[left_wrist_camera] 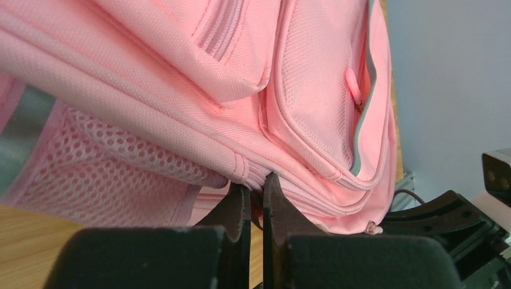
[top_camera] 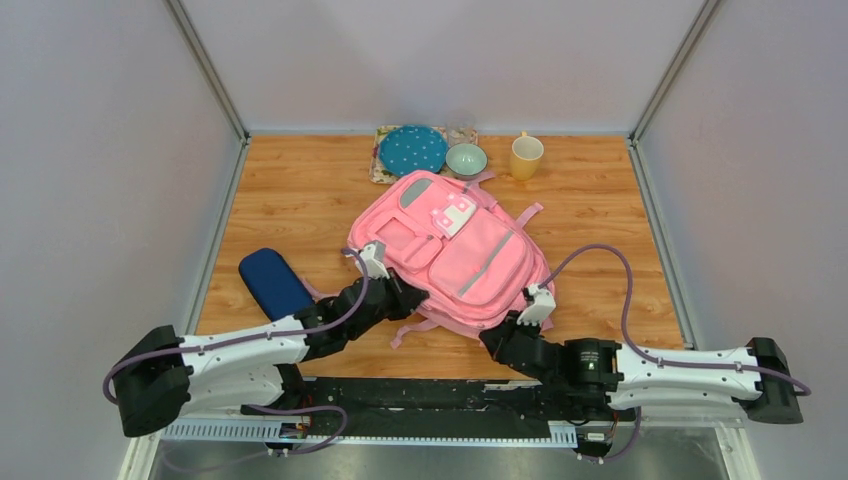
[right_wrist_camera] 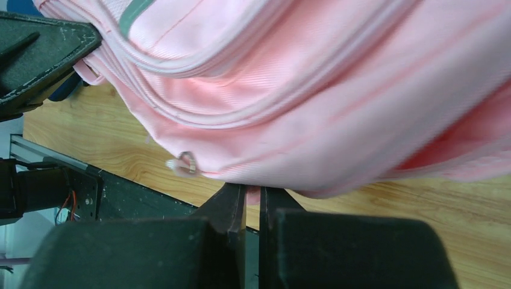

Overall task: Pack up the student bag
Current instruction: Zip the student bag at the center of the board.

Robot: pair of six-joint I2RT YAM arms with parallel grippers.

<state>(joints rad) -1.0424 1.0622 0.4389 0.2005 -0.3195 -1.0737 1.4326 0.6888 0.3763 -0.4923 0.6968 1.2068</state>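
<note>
Top external: high behind the arm bases, looking down on the whole tabletop (top_camera: 300, 190). Left wrist: very close, over left claw (left_wrist_camera: 256, 192), facing student bag (top_camera: 450, 255) lower edge. Right wrist: same edge, over right claw (right_wrist_camera: 252, 201)

pouch: navy pouch (top_camera: 274, 283) left | far edge: dotted blue plate (top_camera: 413, 150), green bowl (top_camera: 466, 159), yellow mug (top_camera: 526, 156) | wooden table (top_camera: 300, 190)

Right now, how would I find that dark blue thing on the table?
Start at the big pink backpack in the middle of the wooden table. Just left of it lies the navy pouch, the only dark blue, rounded oblong there.
</note>
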